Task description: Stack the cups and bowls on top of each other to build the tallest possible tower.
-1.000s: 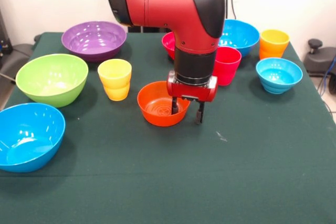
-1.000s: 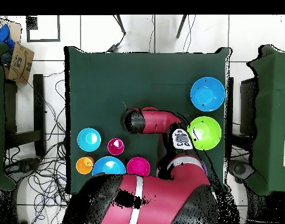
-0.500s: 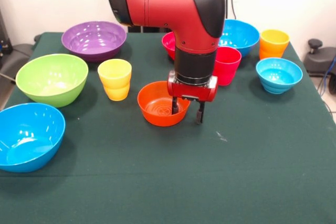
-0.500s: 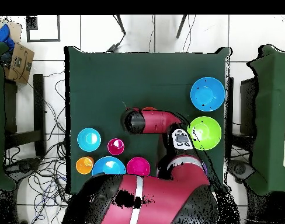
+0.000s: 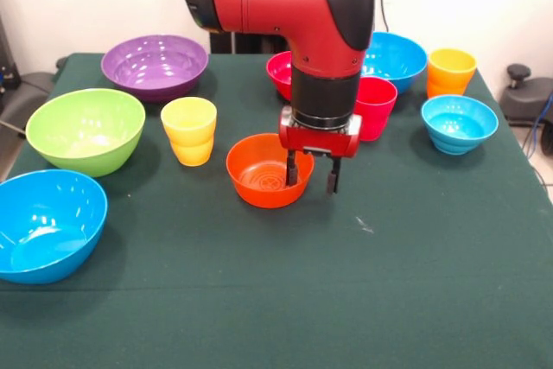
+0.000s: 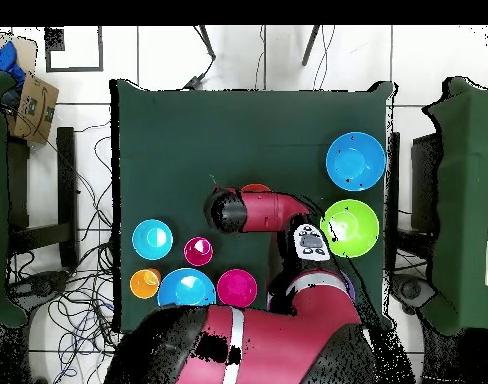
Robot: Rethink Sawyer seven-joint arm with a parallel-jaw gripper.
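— What's the setup?
— A dark green table (image 5: 415, 291) against a pale wall, cables on the tiled floor (image 6: 83, 200) around it.
— And the bowls, left to right?
— All mouth up, upright: blue bowl (image 5: 45, 224), lime bowl (image 5: 85, 130), purple bowl (image 5: 155, 66), yellow cup (image 5: 189, 130), then the orange bowl (image 5: 262, 170) mid-table.
— The gripper (image 5: 311, 177)?
— Pointing straight down, jaws fully open, empty; one finger (image 5: 292, 168) inside the orange bowl's right rim, the other outside.

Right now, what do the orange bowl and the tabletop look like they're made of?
Orange bowl: probably hard plastic, glossy; light glints on its rim and inner wall. Tabletop: looks like dark green cloth, matte, no reflections, draped over the table edge.
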